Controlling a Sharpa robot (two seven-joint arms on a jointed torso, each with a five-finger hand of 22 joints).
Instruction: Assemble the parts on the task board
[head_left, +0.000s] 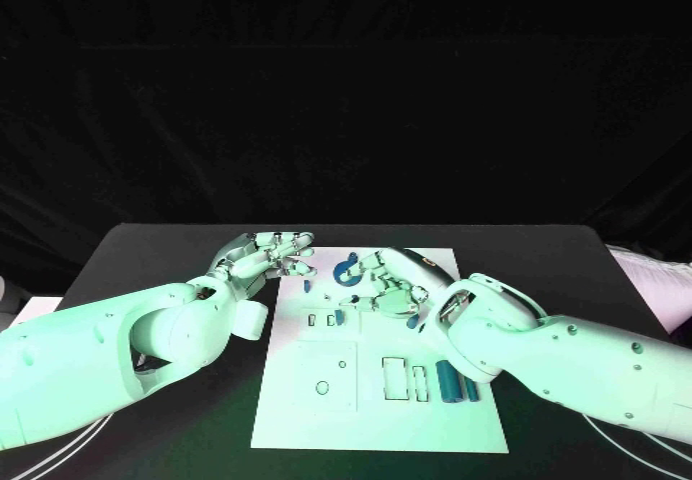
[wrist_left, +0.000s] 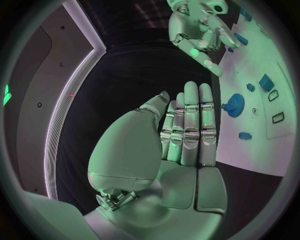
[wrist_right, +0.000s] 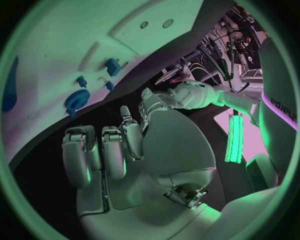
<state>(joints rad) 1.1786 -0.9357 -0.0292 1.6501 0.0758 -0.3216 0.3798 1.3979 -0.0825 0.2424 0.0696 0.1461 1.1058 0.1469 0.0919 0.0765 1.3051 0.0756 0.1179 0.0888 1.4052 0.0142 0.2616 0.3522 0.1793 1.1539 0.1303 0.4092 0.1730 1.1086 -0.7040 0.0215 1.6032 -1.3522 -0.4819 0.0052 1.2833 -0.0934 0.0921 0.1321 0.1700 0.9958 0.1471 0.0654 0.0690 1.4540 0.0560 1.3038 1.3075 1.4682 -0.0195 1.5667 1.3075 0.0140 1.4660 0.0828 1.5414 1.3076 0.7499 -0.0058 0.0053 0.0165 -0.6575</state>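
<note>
Both hands are crowded over the far end of the task board, near its far edge, and that is where trouble would come from; the left hand hangs at the board's far left corner with its fingers straight, side by side and holding nothing, while the right hand sits just beside it over the board with its fingers curled in (whether anything is pinched there I cannot tell). The blue gear stands between the two hands on the far part of the board, with smaller blue parts near it; a careless sweep of either hand could knock the gear or scatter those small pieces off the white plate and onto the black surface; the two hands could also clip each other, being so near.

Nearer the robot, two long blue parts lie by the board's right edge, close under the right forearm, which could drag them if it dropped; I judge the near left part of the board, with its open slots, the freest ground; the surface is bare along its left edge and far edge, giving the left hand room to back away outward
</note>
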